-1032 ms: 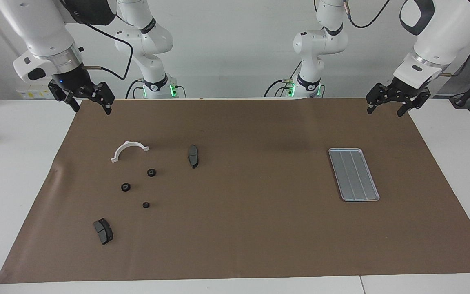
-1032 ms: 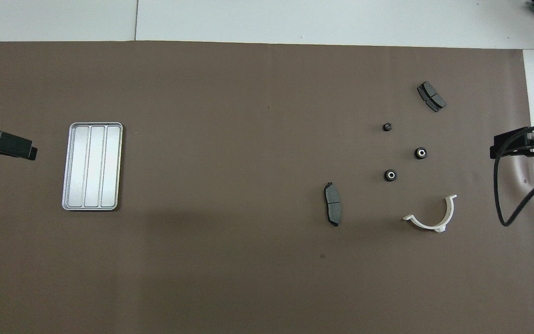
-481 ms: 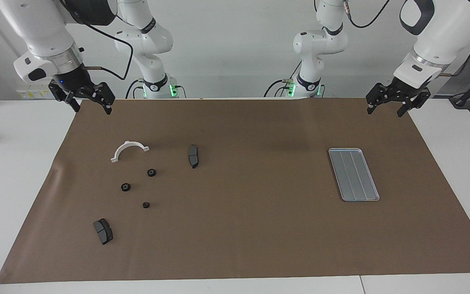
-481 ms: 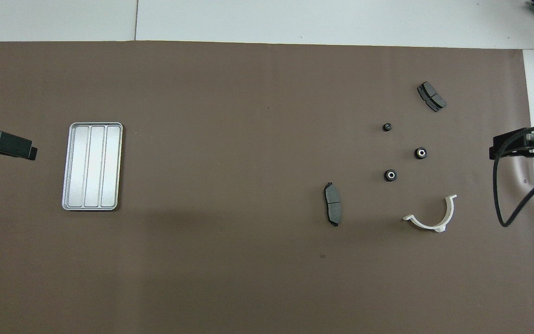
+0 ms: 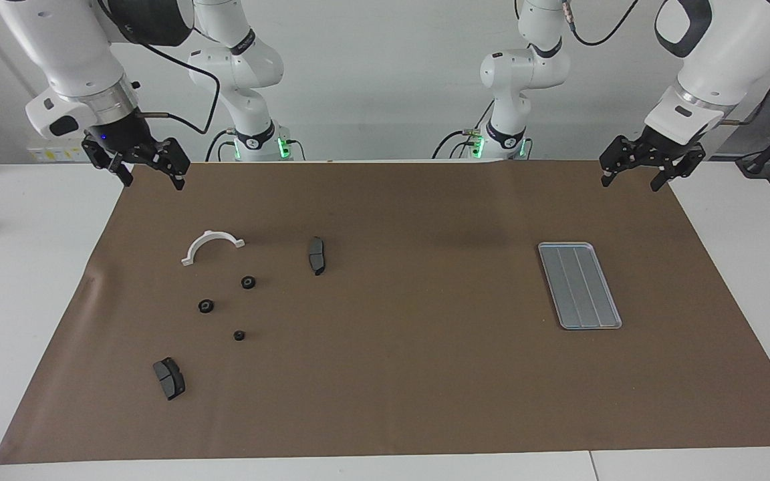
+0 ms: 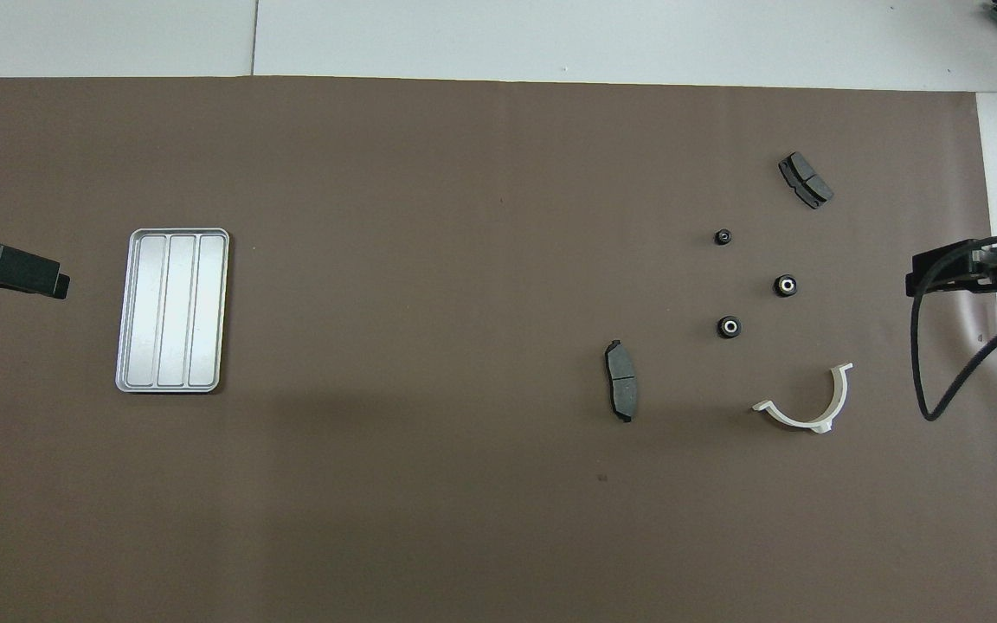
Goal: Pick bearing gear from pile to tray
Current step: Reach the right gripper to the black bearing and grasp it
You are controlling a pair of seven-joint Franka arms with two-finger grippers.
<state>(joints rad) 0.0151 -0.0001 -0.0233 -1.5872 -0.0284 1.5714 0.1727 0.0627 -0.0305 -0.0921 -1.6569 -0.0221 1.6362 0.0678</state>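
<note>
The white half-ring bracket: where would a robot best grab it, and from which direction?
Probably from straight above, pinching the thin arch at its crown: the white half-ring bracket lies flat on the brown mat, apart from the gears, so fingers can straddle the band.

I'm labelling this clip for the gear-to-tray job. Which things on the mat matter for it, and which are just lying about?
For the job:
- three black gears
- tray, nothing in it
- right gripper, open, up over the mat's edge near the parts
- left gripper, open, waiting

Lying about:
- two brake pads
- white bracket
</note>
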